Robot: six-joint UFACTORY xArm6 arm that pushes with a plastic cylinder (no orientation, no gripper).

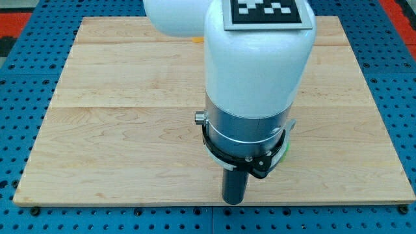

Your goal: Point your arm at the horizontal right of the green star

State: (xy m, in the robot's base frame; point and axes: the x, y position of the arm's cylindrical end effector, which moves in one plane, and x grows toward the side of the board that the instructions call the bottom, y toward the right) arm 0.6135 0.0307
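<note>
My arm's white and grey body (257,84) fills the middle of the view and hides much of the wooden board (117,130). My tip (233,201) rests near the board's bottom edge, a little right of centre. Only a thin green sliver, likely the green star (286,152), shows at the right edge of the arm's black ring. It lies up and to the right of my tip, and the arm hides the rest of it. Its shape cannot be made out.
A small yellow-orange piece of a block (197,40) peeks out at the arm's left edge near the view's top. A blue pegboard (26,65) surrounds the board. A black-and-white marker (265,12) sits on top of the arm.
</note>
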